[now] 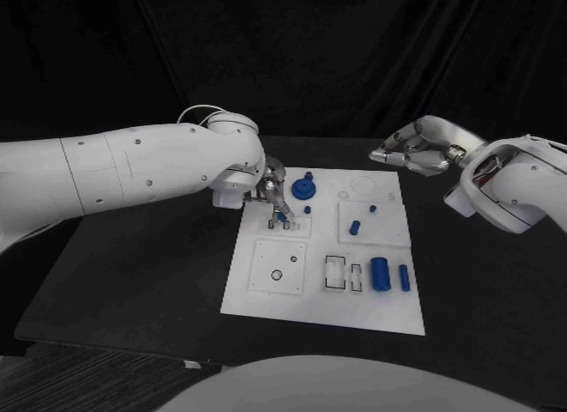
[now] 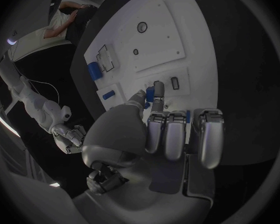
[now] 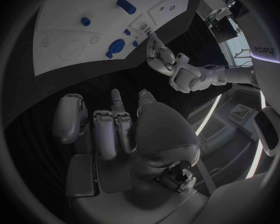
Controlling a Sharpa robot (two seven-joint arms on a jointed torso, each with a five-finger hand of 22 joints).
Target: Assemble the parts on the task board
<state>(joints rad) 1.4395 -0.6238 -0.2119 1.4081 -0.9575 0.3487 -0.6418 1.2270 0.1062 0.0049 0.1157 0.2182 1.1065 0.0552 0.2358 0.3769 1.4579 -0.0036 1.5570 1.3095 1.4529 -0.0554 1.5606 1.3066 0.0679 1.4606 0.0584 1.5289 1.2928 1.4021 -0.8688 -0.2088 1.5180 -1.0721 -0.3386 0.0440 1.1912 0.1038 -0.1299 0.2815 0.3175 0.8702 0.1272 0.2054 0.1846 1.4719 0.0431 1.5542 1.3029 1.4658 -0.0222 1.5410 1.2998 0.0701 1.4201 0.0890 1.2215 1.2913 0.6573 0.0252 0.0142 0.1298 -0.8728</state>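
— While we look down at the bench, where do we put the left hand?

— Low over the far-left part of the task board. We see its thumb and one finger pinching a small blue part, the other fingers curled in.

— And the right hand?

— Raised off the board's far-right corner, fingers curled, holding nothing we can see. More blue parts lie along the board's right side.
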